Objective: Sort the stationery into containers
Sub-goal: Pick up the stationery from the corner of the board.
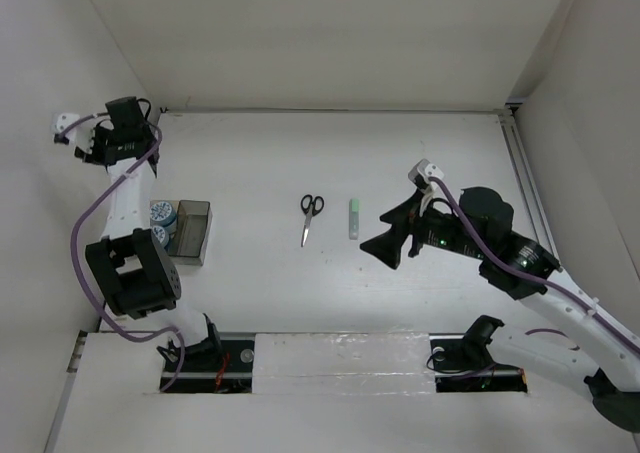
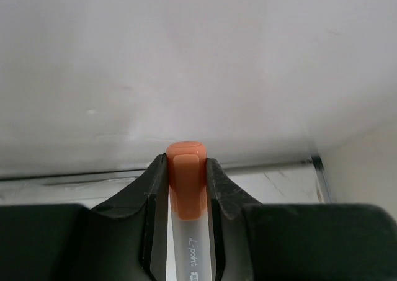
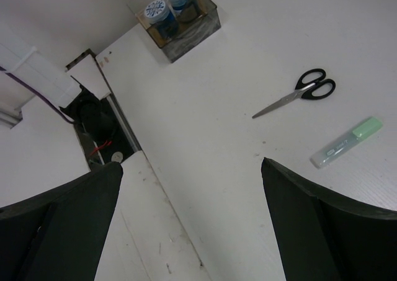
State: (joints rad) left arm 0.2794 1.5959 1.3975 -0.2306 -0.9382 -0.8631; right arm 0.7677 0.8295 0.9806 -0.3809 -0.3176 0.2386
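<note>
My left gripper (image 2: 186,169) is shut on a grey pen with an orange cap (image 2: 186,178), the cap poking out between the fingertips. In the top view this gripper (image 1: 88,145) is raised at the far left, near the wall. A smoky dark bin (image 1: 195,231) (image 3: 201,30) stands on the left with two blue-and-white rolls (image 1: 162,214) (image 3: 155,10) in it. Black-handled scissors (image 1: 310,216) (image 3: 298,93) and a green-capped pen (image 1: 353,218) (image 3: 347,142) lie mid-table. My right gripper (image 1: 385,248) (image 3: 192,188) hangs open and empty, just right of the green-capped pen.
White walls close in the table at the back and on both sides. A raised white ledge (image 1: 340,358) with cable openings (image 3: 93,132) runs along the near edge by the arm bases.
</note>
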